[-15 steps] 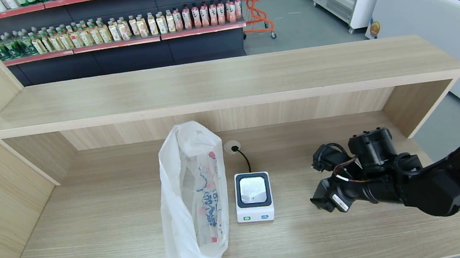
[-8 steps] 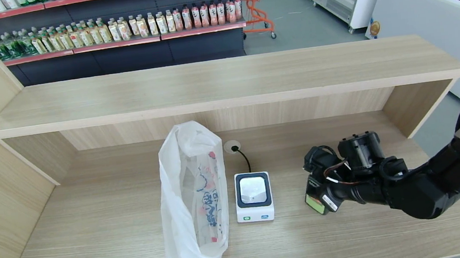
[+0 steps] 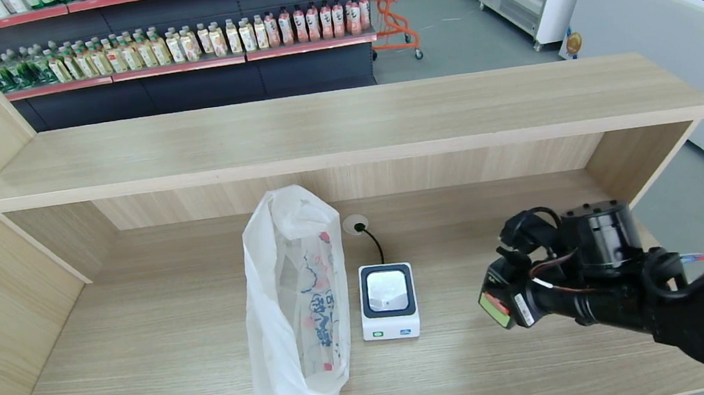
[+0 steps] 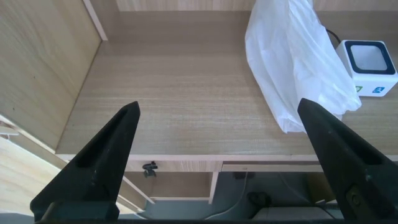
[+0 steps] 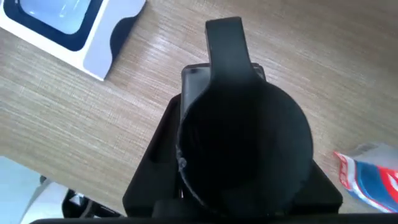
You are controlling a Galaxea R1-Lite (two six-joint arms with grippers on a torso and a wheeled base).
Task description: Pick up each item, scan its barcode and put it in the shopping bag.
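Over the last second the right end effector (image 3: 501, 300) has been carried a little towards the scanner (image 3: 388, 299) and then drawn back slightly, so that it is now found to the scanner's right, near it but not over it. In the same interval the wrist has been rolled, and a small green-and-red item (image 3: 492, 311) that was hidden a second ago has been turned into sight at the tip, on the side facing the scanner. The right end effector is closed on this item, though the tip is masked by dark housing in the right wrist view.

Nothing else has been shifted. The shopping bag (image 3: 295, 310) is left standing open just to the scanner's left, almost touching it, and the scanner is left flat on the bench (image 3: 144, 353) with its window upward. A red, white and blue packet (image 3: 698, 257) is seen well to the scanner's right, beyond the right arm.

The left end effector (image 4: 217, 106) is held with its jaws wide apart and nothing between them, well to the scanner's left, past the bag, above the bench's near edge.

The roll is judged to be preparation for scanning: the item's face is being lined up, but it has not yet been brought above the window. A scan is therefore judged to be outstanding, and bagging after it. The packet is judged to be waiting its turn.
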